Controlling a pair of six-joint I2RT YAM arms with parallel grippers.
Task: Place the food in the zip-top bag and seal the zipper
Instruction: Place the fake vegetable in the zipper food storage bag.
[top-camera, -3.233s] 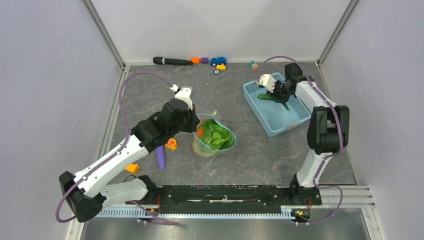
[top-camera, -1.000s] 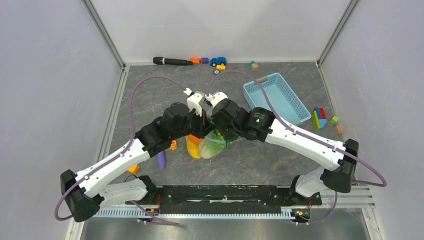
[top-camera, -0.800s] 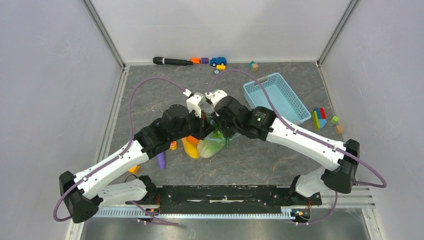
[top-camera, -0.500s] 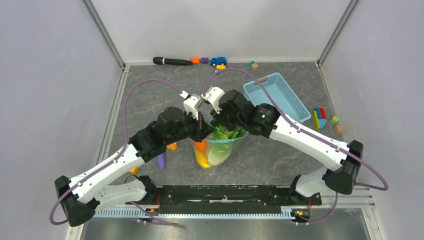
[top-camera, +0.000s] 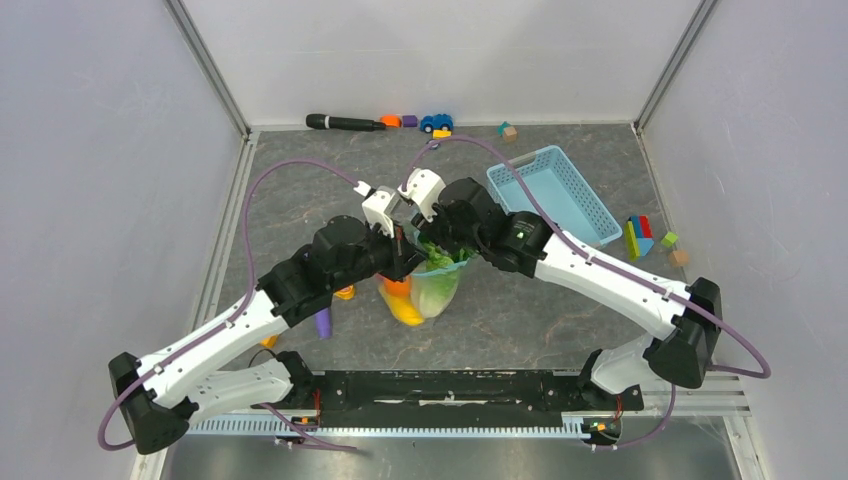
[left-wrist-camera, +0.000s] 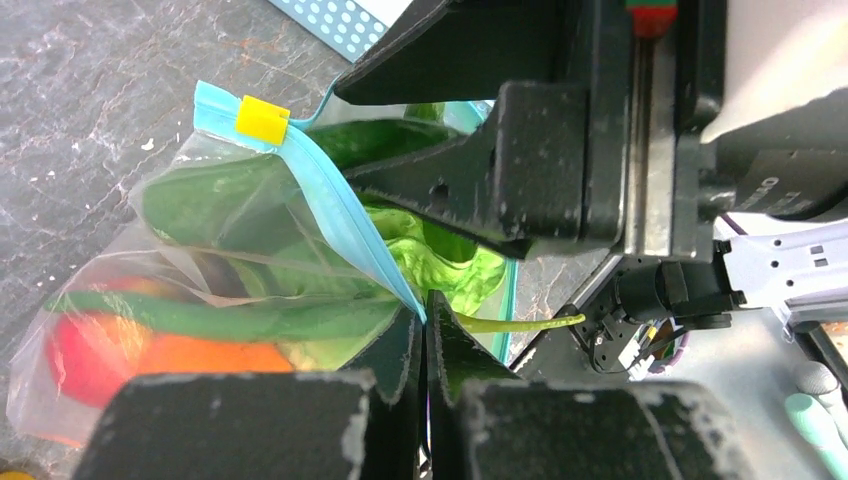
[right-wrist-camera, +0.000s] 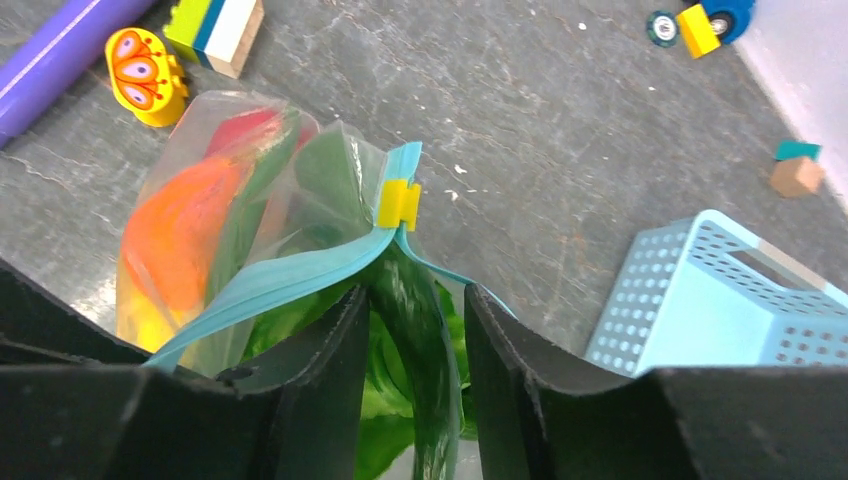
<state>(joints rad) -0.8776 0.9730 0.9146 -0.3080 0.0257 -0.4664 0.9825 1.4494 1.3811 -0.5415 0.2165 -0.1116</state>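
Note:
The clear zip-top bag (top-camera: 428, 292) hangs at mid-table with orange, yellow and red food and green lettuce (left-wrist-camera: 440, 265) inside. My left gripper (left-wrist-camera: 425, 318) is shut on the teal zipper (left-wrist-camera: 340, 215) strip and holds the mouth up; the yellow slider (left-wrist-camera: 263, 120) sits at the strip's far end. My right gripper (right-wrist-camera: 415, 325) is in the bag's mouth, jaws open. A long dark green pod (right-wrist-camera: 420, 330) stands between its fingers (right-wrist-camera: 325, 375), with a gap on the right side. In the top view both grippers meet over the bag (top-camera: 415, 245).
The light-blue basket (top-camera: 552, 195) stands at the back right. A purple stick (top-camera: 321, 322) and a yellow butterfly toy (right-wrist-camera: 150, 75) lie left of the bag. Coloured blocks (top-camera: 640, 236) sit at the right edge; a black microphone (top-camera: 345, 123) and toy car (top-camera: 436, 122) lie along the back wall.
My right gripper carried the green pod from the basket into the bag's mouth, and its jaws have widened around it. The right gripper has risen clearly, while the left has stayed at about the same height.

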